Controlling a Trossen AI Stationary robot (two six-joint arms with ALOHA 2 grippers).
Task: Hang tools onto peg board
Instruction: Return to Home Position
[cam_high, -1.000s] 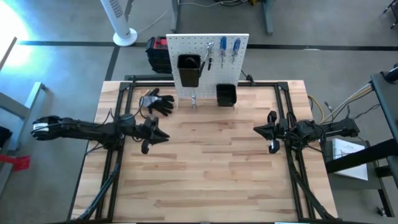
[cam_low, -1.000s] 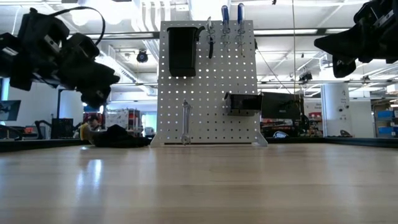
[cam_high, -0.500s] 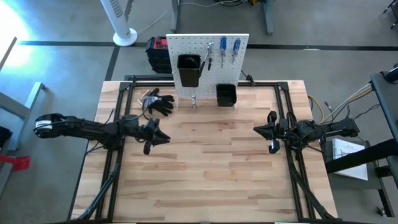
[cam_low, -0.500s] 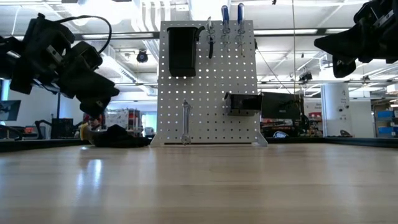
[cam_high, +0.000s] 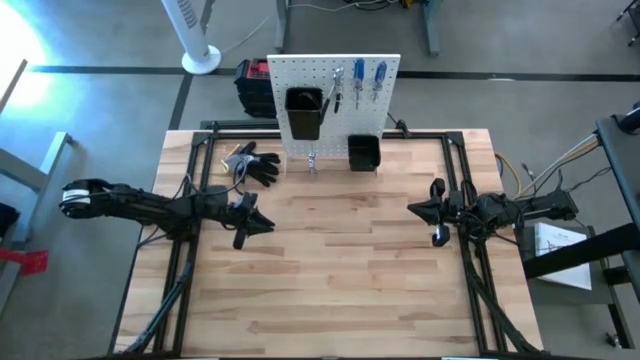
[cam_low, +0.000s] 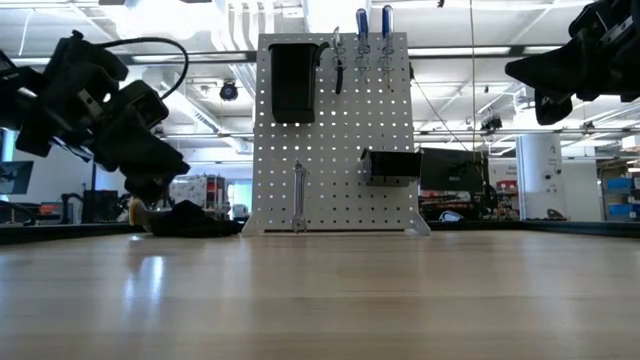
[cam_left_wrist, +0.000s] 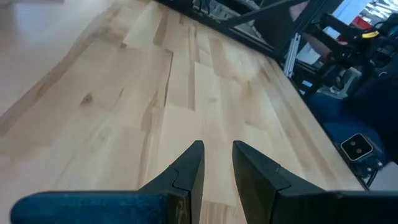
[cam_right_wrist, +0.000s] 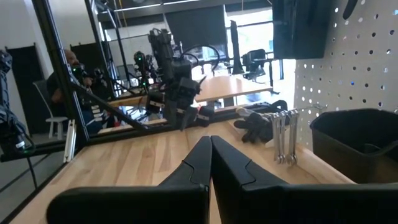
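White peg board (cam_low: 340, 195) upright at the desk (cam_low: 320, 300) far edge — screwdrivers (cam_low: 362, 26) up top, wrench (cam_low: 298, 196) hanging low, black gloves (cam_low: 190, 220) alongside.

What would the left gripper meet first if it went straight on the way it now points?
Probably the bare table: the left gripper, open, tilts down toward the wood, with nothing lying between. The right gripper waits farther off, shut.

Pale wooden tabletop (cam_high: 340, 265), strip-jointed, smooth with a soft sheen. White matt peg board (cam_low: 340, 130), perforated; matt black plastic-looking bins (cam_high: 304, 112). Bright polished metal on the wrenches (cam_right_wrist: 284, 137). Glossy blue plastic handles on the screwdrivers (cam_low: 362, 22). Dull black fabric gloves (cam_high: 258, 166).
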